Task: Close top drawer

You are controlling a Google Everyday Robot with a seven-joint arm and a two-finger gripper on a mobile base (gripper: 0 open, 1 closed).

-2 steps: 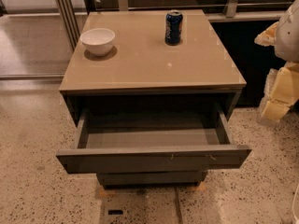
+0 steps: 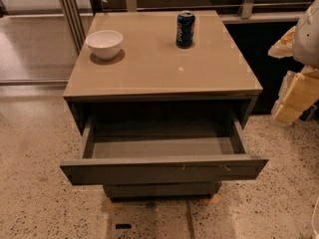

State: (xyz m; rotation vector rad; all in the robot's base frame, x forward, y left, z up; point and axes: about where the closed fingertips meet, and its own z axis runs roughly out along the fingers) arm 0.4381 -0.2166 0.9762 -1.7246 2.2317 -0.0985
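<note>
The top drawer of the low cabinet stands pulled far out toward me. Its dark-grey front panel has no handle and carries small pale scuff marks right of centre. Its plain grey interior holds nothing. My gripper, pale yellow and white, hangs at the right edge of the view. It is right of the cabinet, about level with its top, and apart from the drawer.
The cabinet's tan top carries a white bowl at the back left and a blue soda can at the back centre. A lower drawer front sits shut beneath. Speckled floor lies in front. A rail and glass panels stand behind.
</note>
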